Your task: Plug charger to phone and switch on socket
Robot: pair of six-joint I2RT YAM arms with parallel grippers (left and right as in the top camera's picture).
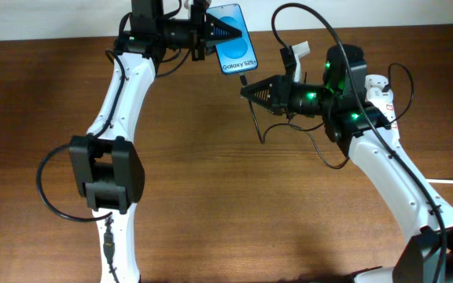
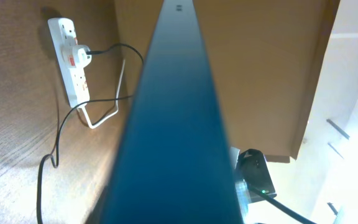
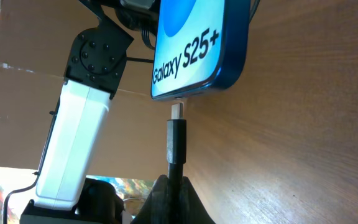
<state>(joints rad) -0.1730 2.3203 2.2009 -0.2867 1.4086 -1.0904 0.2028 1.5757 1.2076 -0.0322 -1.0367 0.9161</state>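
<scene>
My left gripper [image 1: 211,33] is shut on the phone [image 1: 233,38], which has a blue screen with black text, and holds it at the table's far edge. In the left wrist view the phone's dark blue edge [image 2: 173,118] fills the middle. My right gripper [image 1: 246,89] is shut on the charger [image 3: 176,140], a thin black cable, with its metal connector tip just below the phone's [image 3: 194,46] bottom port, touching or almost touching it. The cable [image 1: 262,126] loops back under the right arm. The socket [image 2: 68,59], a white power strip with red switches, holds a plug.
The thick white cord [image 2: 104,115] loops beside the strip. The left arm's white link [image 3: 73,143] stands behind the phone. The brown wooden table [image 1: 234,196] stretches toward me. A white wall edge [image 1: 407,12] runs along the back.
</scene>
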